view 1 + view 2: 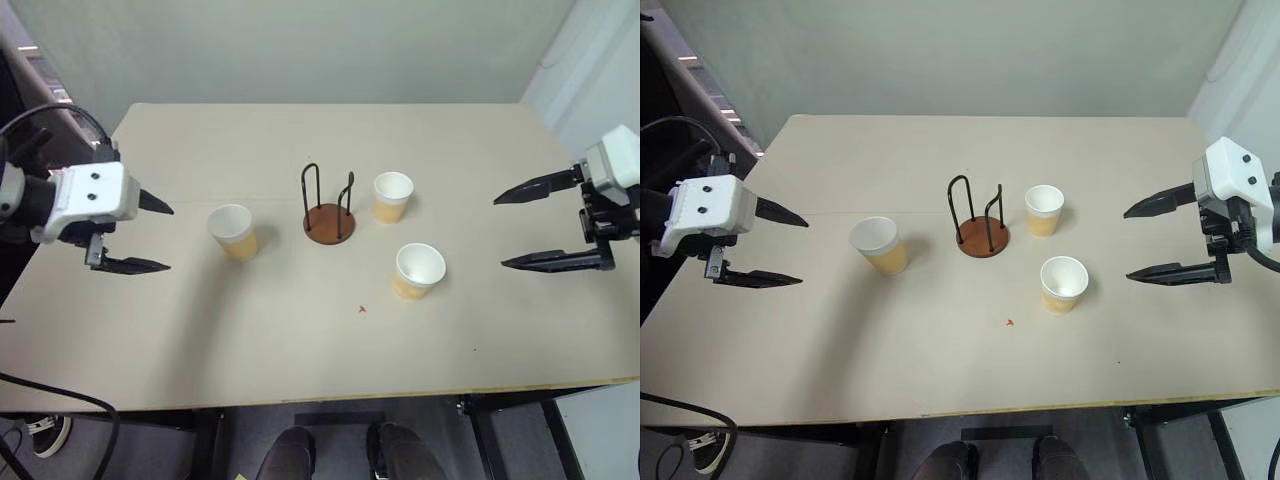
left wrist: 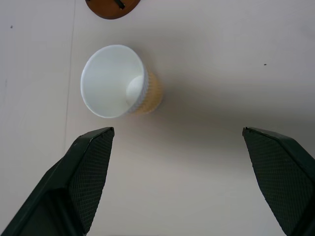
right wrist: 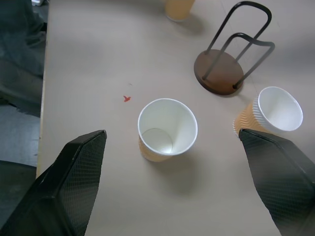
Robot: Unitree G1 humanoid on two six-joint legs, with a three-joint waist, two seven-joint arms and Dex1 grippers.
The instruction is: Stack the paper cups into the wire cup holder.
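A small red mark sits on the beige tabletop just below the centre of the frame. Right of centre and slightly below it stands the nearest paper cup, upright, white inside and at the rim, with a ribbed tan-orange wall. Left of centre, a little farther, stands a second cup of the same make. At the middle is the wire cup holder: a round reddish-brown disc with two thin black wire arches rising from it, nothing inside. The third cup stands just right of the holder, apart from it. At the left edge the left hand hovers with its fingers spread wide, holding nothing. At the right edge the right hand likewise gapes wide and empty.
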